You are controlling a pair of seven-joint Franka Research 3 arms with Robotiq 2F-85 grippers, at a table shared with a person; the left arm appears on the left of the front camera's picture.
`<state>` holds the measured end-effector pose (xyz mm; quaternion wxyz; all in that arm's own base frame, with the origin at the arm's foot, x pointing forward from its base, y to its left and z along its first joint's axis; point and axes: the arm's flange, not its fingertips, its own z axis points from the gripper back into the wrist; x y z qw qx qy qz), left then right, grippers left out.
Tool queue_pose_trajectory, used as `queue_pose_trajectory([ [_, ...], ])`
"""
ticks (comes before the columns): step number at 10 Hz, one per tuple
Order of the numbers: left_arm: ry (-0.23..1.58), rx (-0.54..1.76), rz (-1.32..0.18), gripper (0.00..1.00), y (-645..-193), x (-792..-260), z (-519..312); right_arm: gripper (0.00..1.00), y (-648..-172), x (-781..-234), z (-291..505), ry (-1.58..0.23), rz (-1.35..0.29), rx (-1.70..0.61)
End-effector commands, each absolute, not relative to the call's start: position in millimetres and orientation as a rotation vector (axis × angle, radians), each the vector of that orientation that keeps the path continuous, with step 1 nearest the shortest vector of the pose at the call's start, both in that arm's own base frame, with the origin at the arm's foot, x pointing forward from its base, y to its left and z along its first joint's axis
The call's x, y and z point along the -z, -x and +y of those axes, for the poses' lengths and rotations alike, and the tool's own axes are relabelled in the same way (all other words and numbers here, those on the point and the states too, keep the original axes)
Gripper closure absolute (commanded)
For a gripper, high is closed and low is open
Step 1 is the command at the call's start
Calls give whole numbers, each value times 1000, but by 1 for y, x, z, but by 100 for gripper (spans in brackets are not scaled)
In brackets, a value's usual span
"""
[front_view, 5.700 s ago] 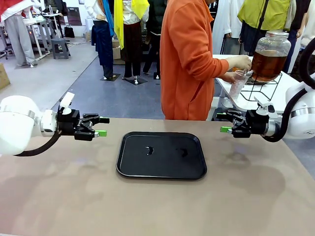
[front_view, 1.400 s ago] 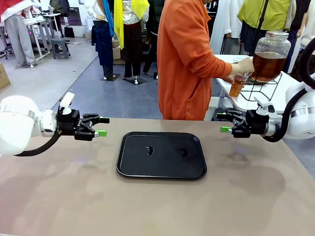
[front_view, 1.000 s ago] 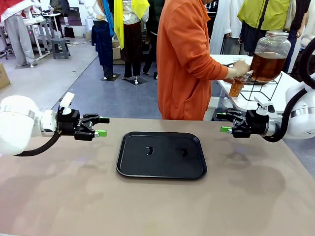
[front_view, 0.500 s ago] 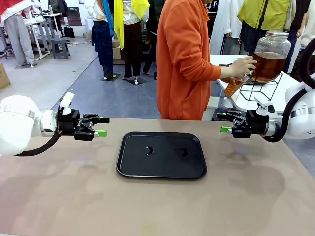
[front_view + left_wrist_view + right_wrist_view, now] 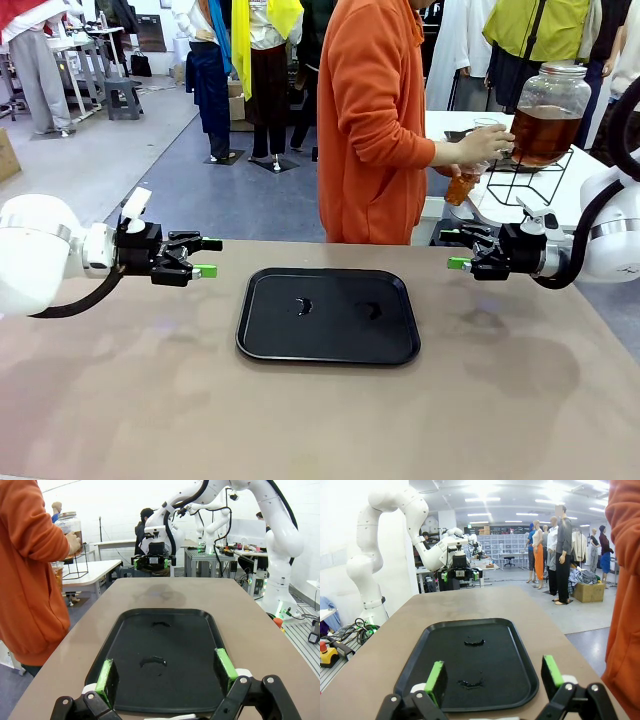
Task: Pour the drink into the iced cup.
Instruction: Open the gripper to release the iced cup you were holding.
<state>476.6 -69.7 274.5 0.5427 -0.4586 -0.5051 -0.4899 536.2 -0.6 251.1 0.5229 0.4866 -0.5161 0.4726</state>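
Left claw: we see the black two-finger left claw with green pads hovering above the beige counter, to the left of the tray, its fingers spread apart and holding nothing. In its own wrist view the left claw frames the tray between its pads.

Right claw: the matching right claw hovers to the right of the tray, fingers likewise apart and empty. From its wrist view the right claw looks along the tray towards the other arm.

Tray: a flat black rectangular plastic tray lies at mid-counter between the two claws; we note two small smears on its surface, and nothing stands on it.

Drink: the translucent amber-brown liquid sits in a large clear glass dispenser jar on a black wire stand, on a white side table beyond the counter's far right.

Cup: a person in an orange sweatshirt stands at the far side, facing the jar. We see the person's hand near the jar, and a clear cup of amber drink held tilted just below it, well apart from the tray.
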Motion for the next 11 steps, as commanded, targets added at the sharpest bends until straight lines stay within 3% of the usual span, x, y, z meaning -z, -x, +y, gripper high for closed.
queue_pose_trajectory([
  [1,1089,1167,-1202,0,-478,-276,-71,0,-537,-254,1,-1164,-1244,-1131],
  [11,1089,1167,-1202,0,-478,-276,-71,0,-537,-254,1,-1164,-1244,-1131],
])
